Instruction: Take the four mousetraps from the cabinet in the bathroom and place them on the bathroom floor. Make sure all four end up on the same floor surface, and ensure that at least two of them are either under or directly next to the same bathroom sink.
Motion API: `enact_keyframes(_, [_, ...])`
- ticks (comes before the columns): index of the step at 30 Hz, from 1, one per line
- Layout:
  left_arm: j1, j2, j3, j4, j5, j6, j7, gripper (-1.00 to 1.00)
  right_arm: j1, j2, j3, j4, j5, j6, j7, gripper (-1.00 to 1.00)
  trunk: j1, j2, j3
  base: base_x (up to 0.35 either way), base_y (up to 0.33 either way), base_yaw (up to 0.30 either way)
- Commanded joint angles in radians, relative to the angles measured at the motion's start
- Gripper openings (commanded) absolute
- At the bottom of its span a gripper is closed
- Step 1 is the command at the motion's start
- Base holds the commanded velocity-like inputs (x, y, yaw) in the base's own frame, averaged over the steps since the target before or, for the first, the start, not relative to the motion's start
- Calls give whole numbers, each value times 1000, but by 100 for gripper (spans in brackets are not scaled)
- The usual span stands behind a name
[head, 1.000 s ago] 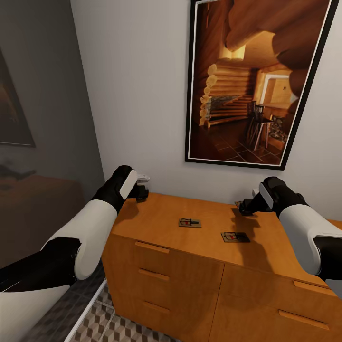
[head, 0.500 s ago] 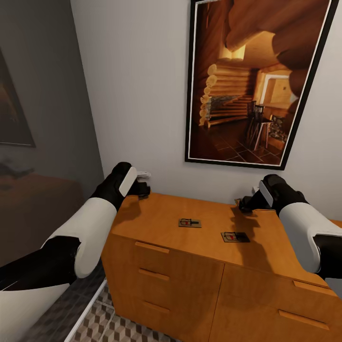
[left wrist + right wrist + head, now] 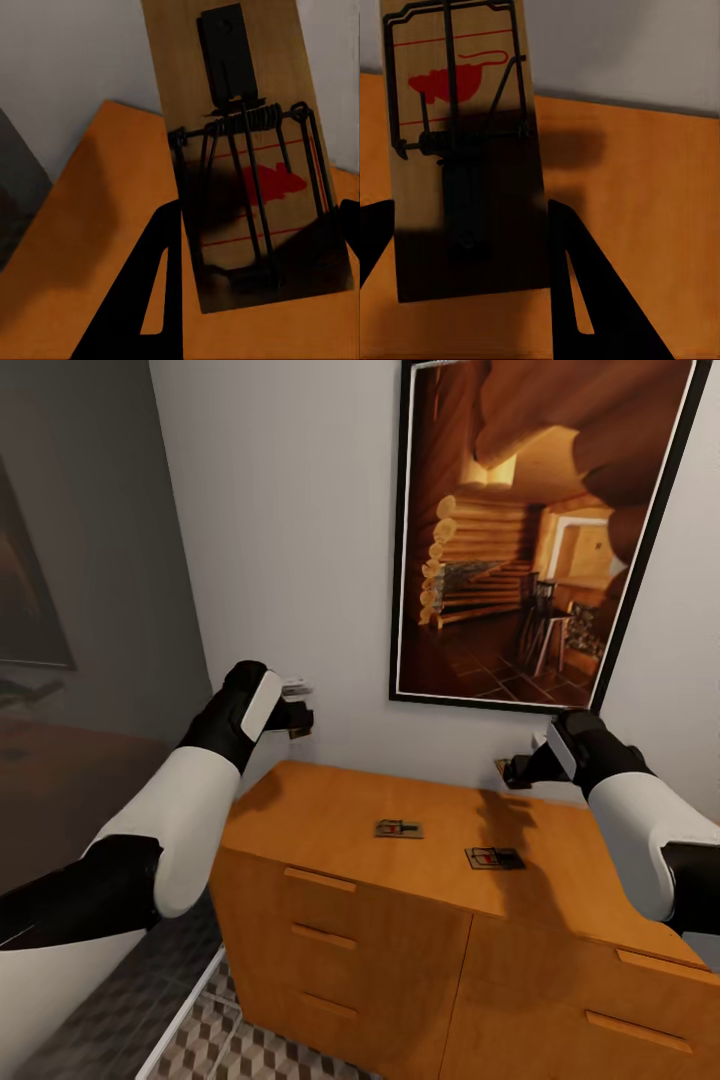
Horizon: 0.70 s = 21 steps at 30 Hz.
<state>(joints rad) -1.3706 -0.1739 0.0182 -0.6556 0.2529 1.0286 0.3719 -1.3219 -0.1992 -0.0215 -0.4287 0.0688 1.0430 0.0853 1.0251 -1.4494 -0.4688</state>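
Note:
Two mousetraps (image 3: 399, 828) (image 3: 493, 857) lie flat on top of the orange-brown cabinet (image 3: 330, 805). Above the cabinet's back left corner, my left gripper (image 3: 297, 717) is shut on a third mousetrap (image 3: 247, 172), whose red mark and wire spring show between the dark fingers (image 3: 154, 300). Above the back right of the top, my right gripper (image 3: 513, 771) is shut on another mousetrap (image 3: 465, 150), held between its fingers (image 3: 585, 292). Both held traps hang clear of the wood. A strip of cube-patterned bathroom floor (image 3: 235, 1045) shows at the cabinet's foot. The bathroom sink is out of view.
A large framed picture of a log cabin (image 3: 530, 530) hangs on the white wall behind the cabinet. A dark glossy wall panel (image 3: 80, 610) stands at the left. Drawer fronts with bar handles (image 3: 320, 880) face me.
Both arms have risen, lifting their mousetraps off the cabinet top; the left one rose more. The two traps on the cabinet have not moved.

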Motion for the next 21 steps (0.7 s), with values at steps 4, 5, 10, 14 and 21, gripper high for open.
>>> enact_keyframes(4, [-4, -1, 2, -5, 10, 1, 12, -100, 22, 0, 0, -2, 6, 4, 4, -100, 0, -1, -1, -217, 0, 0])
enact_keyframes(5, [-4, -1, 2, -5, 10, 1, 12, -100, 28, 0, 0, -4, 6, 4, 4, -100, 0, -1, -1, -286, 0, 0])
enact_keyframes(10, [-3, -1, 3, -4, 10, 1, 12, -100, 31, 0, -2, -29, 6, 4, 4, -100, 0, -1, -1, -318, 0, 0])
enact_keyframes(14, [-2, -1, 3, -4, 10, 1, 12, -100, 31, 0, -3, -51, 6, 4, 4, -100, 0, -1, -1, -338, 0, 0])
enact_keyframes(21, [-2, -1, 3, -4, 11, 1, 12, -100, 32, 0, -3, -73, 6, 4, 4, -100, 0, -1, -1, -343, 0, 0])
